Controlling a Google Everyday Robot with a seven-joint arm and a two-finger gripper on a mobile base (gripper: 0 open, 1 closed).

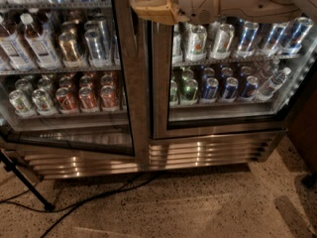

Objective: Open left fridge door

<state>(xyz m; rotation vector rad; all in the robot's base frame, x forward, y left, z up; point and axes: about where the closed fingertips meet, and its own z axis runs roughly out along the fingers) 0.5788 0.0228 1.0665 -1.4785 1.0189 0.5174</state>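
Observation:
The left fridge door (64,125) is a glass pane in a steel frame. It stands slightly ajar, its lower edge slanting out from the base. Its vertical handle strip (130,83) runs along its right edge. My gripper (144,4), tan-tipped on a white arm, is at the top of the view. It reaches in from the right, with its tip at the top of that handle strip, by the gap between the two doors. The right glass door (233,118) is shut. Bottles and cans fill the shelves behind both doors.
A steel grille (198,155) runs along the fridge base. A black stand leg (25,182) and a black cable (89,200) lie on the speckled floor at the lower left. A dark cabinet side (307,118) stands at the right edge.

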